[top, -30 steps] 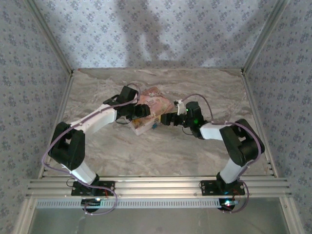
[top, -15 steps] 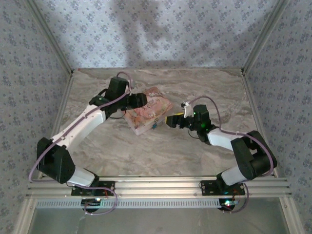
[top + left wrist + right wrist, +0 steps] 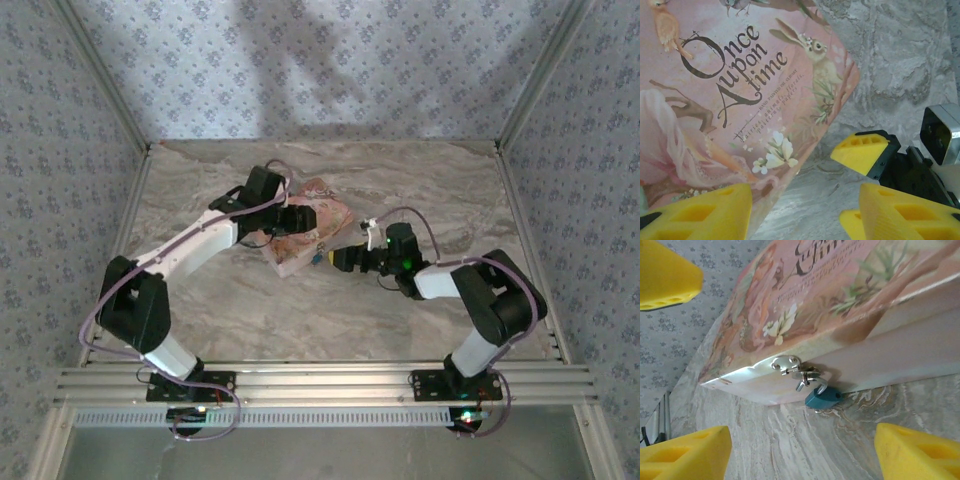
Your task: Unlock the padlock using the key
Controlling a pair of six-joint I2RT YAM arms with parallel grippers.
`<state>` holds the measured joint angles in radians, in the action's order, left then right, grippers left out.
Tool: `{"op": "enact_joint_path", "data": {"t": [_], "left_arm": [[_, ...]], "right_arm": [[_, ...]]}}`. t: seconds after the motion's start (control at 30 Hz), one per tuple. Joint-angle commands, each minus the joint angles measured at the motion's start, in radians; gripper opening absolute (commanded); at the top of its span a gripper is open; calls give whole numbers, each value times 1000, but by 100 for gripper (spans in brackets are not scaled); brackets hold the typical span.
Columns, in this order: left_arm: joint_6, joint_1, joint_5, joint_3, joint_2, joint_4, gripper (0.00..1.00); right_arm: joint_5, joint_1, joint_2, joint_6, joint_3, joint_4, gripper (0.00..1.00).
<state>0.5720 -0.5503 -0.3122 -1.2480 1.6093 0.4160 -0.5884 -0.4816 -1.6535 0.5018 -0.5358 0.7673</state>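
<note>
Your right gripper (image 3: 802, 435): fingers spread wide, nothing between them. Your left gripper (image 3: 805, 200): fingers about half apart and clamped on nothing. A corner of the pink box (image 3: 730, 100) pokes into the gap, and one finger (image 3: 700, 210) overlaps the box's edge. Whether it touches, you cannot tell.

Padlock (image 3: 822, 396): small, teal body. Its shackle (image 3: 823, 383) is hooked through the silver hasp (image 3: 789, 364) on the box's front wall. The box sits near the middle of the bench (image 3: 300, 330), turned cornerwise, with the hasp wall facing the near right corner. The padlock body hangs low, at or just off the bench surface.

Relation that matters: the padlock lies straight ahead of your right gripper, centred between its fingers and a little beyond the tips. Its long axis runs from the hasp down toward the bench, tilted. The keyway end should therefore point down and toward you. That is a judgement, since the keyway itself is not resolved. The right arm is the nearer one. The left gripper sits over the top of the box, away from the lock, and looks well placed to steady it.

Neither hand carries the key, so you need it in the right fingers before any insertion.

Writing: the box top reads "Once upon a time" in dark script. The finer line beneath is too small to trust. No brand is legible on the padlock.
</note>
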Motion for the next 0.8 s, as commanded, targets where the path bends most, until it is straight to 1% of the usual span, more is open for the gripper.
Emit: {"op": "enact_joint_path", "data": {"t": [0.0,0.27,0.77], "left_arm": [[-20,-7,-28,-41,26,-10,59],[-16,-10,-26,-27,75,-9,58],[-7,-13,-24,-8,117,-5,58]], "right_arm": [[-28,-24,-43,30,-33,88,77],[-38,-59,-148,62,-75,194,77],[-54,-86,-252,83,-127,261,77]]}}
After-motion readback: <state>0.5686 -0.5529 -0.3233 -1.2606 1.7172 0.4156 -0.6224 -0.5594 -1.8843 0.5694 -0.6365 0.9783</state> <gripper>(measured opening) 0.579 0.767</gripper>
